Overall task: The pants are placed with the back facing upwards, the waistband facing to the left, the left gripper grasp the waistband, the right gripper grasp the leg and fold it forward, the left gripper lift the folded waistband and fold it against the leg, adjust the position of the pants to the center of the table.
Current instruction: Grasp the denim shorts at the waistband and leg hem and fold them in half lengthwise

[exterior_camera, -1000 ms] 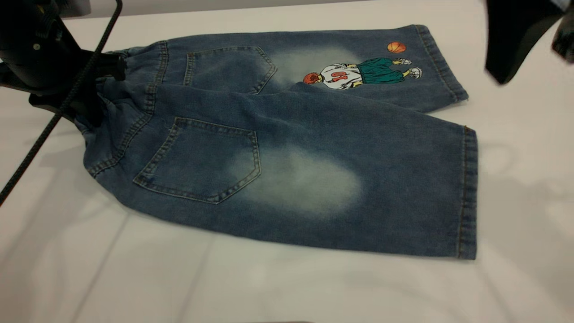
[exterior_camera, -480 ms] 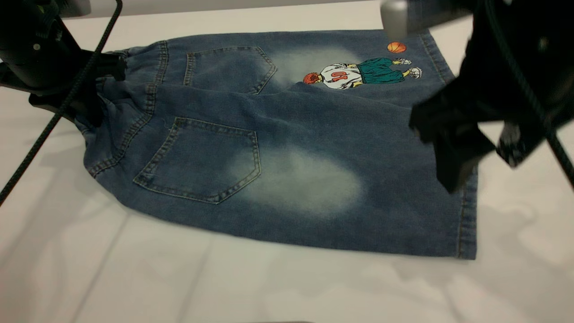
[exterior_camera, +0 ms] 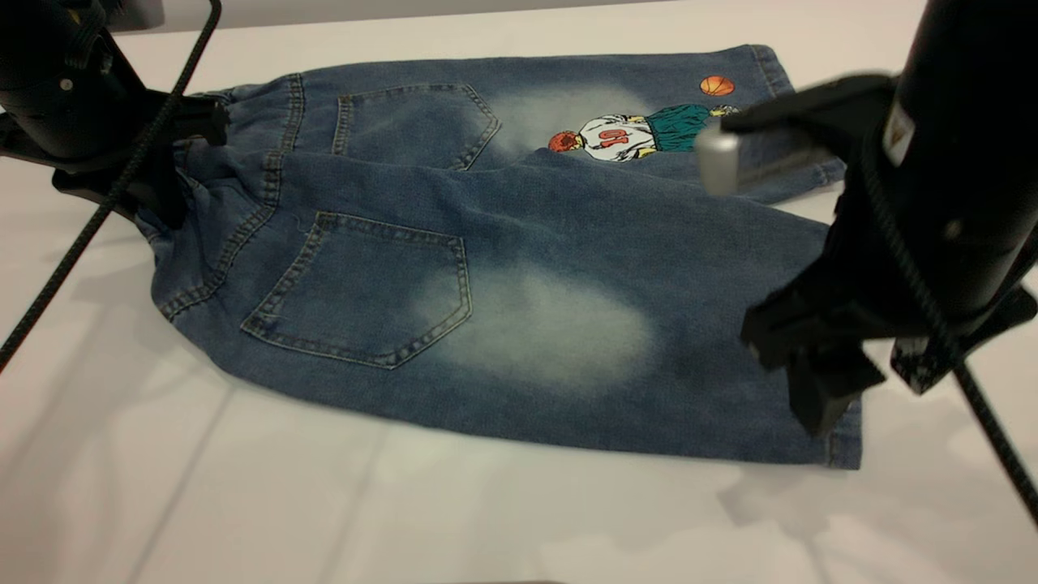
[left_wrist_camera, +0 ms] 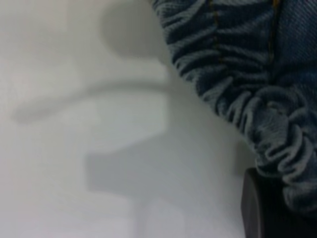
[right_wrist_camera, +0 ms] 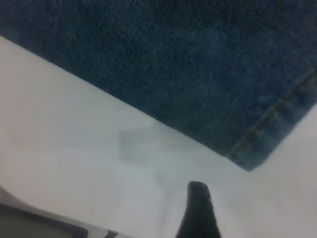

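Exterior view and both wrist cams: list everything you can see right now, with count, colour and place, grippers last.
pants: one, blue washed denim, flat on the table, back pockets up, waistband toward the left arm.
leg: one, plain denim with a pale patch, nearer the camera; the other leg carries the cartoon.
table: one, white, under everything.
left gripper: one, black, at the bunched waistband.
right gripper: one, black with a grey piece, open above the plain leg's hem corner.

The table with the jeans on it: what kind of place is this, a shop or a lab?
Probably a robot test bench, not a shop: a bare white table, one pair of pants, and the left gripper and right gripper at its two ends.
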Controlling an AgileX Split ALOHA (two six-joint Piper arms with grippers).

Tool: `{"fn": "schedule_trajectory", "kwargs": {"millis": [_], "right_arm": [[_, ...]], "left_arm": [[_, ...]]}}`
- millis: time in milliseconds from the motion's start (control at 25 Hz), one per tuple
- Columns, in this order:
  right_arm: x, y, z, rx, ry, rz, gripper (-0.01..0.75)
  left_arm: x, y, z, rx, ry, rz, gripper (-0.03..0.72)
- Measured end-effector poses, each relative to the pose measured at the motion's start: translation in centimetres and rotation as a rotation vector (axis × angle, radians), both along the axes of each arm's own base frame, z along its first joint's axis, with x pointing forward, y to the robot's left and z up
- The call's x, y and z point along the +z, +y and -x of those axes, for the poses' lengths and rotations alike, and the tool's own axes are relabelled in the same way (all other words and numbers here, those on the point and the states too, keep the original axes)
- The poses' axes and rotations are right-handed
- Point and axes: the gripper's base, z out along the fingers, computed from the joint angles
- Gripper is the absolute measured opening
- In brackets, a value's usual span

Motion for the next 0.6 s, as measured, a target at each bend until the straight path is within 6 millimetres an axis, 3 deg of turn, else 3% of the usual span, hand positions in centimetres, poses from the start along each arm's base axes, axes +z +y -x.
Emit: {"fn": "schedule_trajectory", "kwargs": {"millis": [600], "right_arm": [[-4.4, 0.3, -0.3, 0.063, 0.032, 0.014, 0.458]], "left_arm": [[0.0, 0.0, 0.0, 0.001, 0.0, 0.0, 0.09]]}}
